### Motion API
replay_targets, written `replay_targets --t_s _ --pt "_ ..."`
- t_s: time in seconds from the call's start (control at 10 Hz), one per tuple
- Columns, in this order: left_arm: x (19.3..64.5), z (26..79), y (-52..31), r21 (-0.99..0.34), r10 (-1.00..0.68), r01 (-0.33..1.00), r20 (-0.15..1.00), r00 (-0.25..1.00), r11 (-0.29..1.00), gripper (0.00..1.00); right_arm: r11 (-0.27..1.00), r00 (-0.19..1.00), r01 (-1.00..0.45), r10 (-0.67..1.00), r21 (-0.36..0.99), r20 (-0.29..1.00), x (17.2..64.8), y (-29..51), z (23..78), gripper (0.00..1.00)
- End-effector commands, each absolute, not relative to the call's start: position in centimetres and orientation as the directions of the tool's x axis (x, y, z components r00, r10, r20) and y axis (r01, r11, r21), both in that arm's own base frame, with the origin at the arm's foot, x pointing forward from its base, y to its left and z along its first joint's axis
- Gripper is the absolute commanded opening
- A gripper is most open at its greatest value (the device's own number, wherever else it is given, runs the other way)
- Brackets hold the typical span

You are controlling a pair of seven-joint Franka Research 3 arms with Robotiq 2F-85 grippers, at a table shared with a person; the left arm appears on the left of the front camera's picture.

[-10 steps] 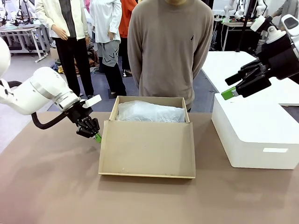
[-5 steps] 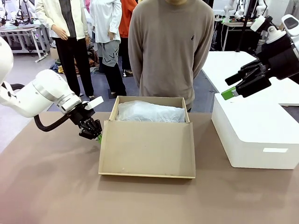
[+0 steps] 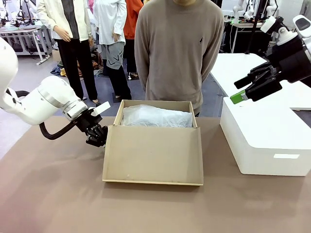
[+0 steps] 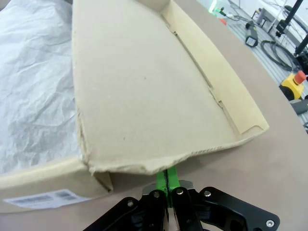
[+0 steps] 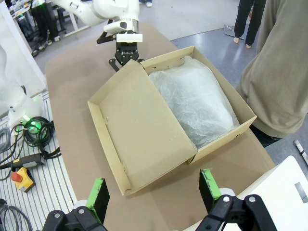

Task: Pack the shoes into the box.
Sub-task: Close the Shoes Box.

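Nothing here can really be read. The box carries a white barcode label on its end wall, seen in the left wrist view, but its bars and tiny print are too small to make out. A small dark emblem sits on the chest of the person's sweater, with no lettering I can tell.

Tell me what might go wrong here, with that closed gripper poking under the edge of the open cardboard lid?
The left gripper, shut, has its tips under the torn edge of the lid; pushing on could rip the cardboard further.

It may also shove the whole box sideways rather than lift the flap.

If the flap swings over, it could crumple or catch the tissue paper. The person stands right behind the box, near any sudden slide.
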State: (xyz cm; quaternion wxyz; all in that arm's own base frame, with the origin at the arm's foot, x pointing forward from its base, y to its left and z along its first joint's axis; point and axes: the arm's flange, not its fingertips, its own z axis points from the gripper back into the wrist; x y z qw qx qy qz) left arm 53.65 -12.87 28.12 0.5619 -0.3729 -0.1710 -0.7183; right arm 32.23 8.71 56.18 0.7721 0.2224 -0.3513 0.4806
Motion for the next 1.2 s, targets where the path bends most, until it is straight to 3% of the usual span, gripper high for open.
replay_targets --t_s 0.0,1.1 --pt "53.2 27.6 -13.4 -0.166 -0.635 0.918 0.764 -0.111 -0.361 0.00 0.417 0.265 -0.909 0.575 0.001 0.774 32.7 8.7 56.2 1.00" --pt "50.3 29.5 -14.0 -0.331 -0.635 0.850 0.772 -0.004 -0.409 0.00 0.417 0.265 -0.909 0.575 0.001 0.774 32.7 8.7 56.2 1.00"
